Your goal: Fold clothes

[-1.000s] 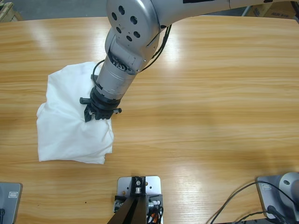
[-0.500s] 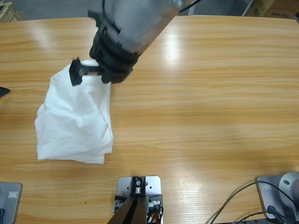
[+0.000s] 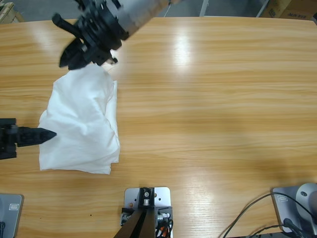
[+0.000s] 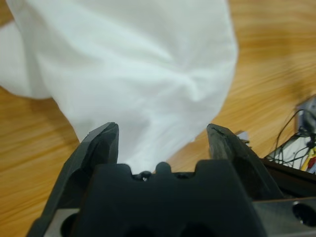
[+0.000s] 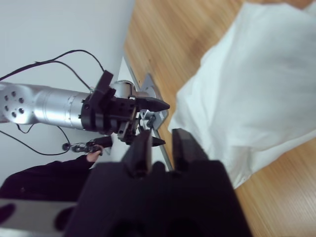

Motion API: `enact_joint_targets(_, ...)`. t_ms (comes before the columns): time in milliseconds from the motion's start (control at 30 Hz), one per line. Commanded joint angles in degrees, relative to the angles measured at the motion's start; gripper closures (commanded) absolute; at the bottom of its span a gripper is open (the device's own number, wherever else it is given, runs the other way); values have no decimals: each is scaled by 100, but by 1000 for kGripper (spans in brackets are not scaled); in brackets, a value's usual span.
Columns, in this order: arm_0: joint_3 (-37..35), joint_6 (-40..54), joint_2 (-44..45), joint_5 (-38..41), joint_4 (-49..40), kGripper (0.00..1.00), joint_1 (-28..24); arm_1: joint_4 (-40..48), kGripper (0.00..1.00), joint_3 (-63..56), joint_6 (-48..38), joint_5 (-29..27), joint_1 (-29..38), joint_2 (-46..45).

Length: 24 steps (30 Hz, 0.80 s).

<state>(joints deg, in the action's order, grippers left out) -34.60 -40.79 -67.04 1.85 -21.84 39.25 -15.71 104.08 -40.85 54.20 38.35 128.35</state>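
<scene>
Plainly white T-shirt (image 3: pixel 81 124) lies unheld: left claw (image 3: pixel 60 41) gapes wide, right claw (image 3: pixel 48 133) closed

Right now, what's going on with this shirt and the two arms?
A crumpled white T-shirt lies on the wooden table, only roughly bunched rather than neatly folded. The left end effector hangs over its left edge with jaws wide open, holding nothing. The right end effector, jaws together, points at the shirt's far edge. Neither grips the cloth.
</scene>
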Motion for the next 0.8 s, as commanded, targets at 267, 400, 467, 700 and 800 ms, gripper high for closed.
enact_joint_targets(267,-130,-270,-1528,-88,883,1000,377,466,1000,429,20,793,-42,1200)
enact_joint_targets(400,-158,-262,-1625,-102,892,1000,391,468,1000,359,35,772,-44,1499)
enact_joint_targets(467,-109,-296,-1660,-127,892,1000,391,552,1000,397,51,737,-56,1641)
enact_joint_targets(700,-7,-517,-1560,-218,888,1000,393,401,1000,455,116,-449,-56,1750)
enact_joint_targets(800,2,-517,-1502,-213,878,1000,394,-23,1000,482,341,-1161,-63,1653)
